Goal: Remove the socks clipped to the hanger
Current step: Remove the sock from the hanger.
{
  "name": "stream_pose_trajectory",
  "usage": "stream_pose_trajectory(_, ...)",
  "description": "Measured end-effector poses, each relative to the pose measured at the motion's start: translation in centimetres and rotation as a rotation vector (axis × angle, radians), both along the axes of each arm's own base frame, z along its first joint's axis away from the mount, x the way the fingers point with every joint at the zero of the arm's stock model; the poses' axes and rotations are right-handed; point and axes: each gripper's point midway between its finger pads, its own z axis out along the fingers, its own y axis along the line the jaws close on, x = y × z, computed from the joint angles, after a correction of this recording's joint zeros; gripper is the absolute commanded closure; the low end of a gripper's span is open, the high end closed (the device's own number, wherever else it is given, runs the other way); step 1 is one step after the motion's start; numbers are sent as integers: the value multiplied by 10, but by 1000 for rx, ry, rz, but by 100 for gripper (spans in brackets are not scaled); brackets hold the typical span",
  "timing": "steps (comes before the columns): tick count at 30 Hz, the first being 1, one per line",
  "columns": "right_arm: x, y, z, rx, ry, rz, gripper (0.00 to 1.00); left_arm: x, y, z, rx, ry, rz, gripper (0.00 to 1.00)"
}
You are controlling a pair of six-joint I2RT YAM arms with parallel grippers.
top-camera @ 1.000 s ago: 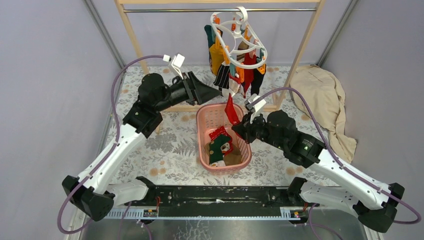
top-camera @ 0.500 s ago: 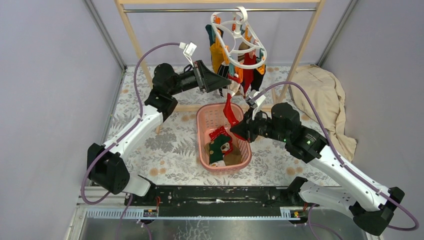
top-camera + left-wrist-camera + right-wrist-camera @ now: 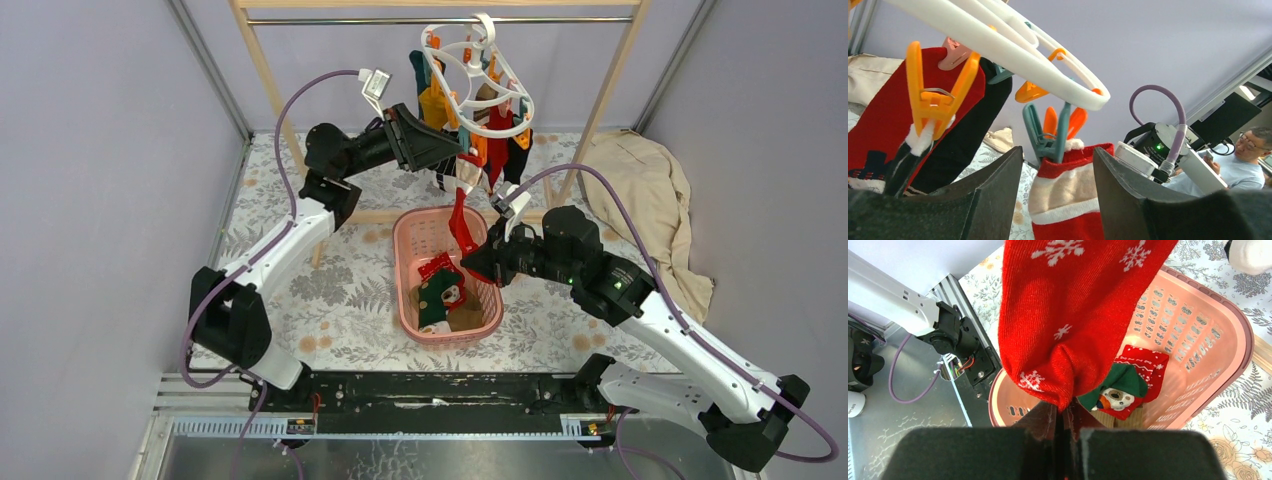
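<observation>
The left pincer (image 3: 1055,162) gaped open around a teal clip (image 3: 1044,134) on the hanger (image 3: 478,82), while the right pincer (image 3: 1062,416) was clamped tight on the hanging red sock (image 3: 1073,315) above the basket (image 3: 1220,335).

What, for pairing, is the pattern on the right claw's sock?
White snowflakes on red sock; right wrist view.

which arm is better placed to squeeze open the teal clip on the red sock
Left: its open pincer flanks the teal clip; the right pincer is shut on the red sock below.

Left fingers (image 3: 988,200) apart — right fingers (image 3: 1042,426) together
</observation>
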Motion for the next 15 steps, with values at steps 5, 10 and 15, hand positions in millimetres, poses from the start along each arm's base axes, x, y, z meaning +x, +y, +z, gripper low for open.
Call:
stream_pose_trajectory(5,0,0,0,0,0,0,100,8,-3,-6,-11,19,-12,40)
stream_pose_trajectory(10,0,0,0,1,0,0,100,11,-4,-9,-13,21,-13,40)
stream_pose_trajectory(15,0,0,0,0,-1,0,100,11,-5,-5,-36,4,-22,40)
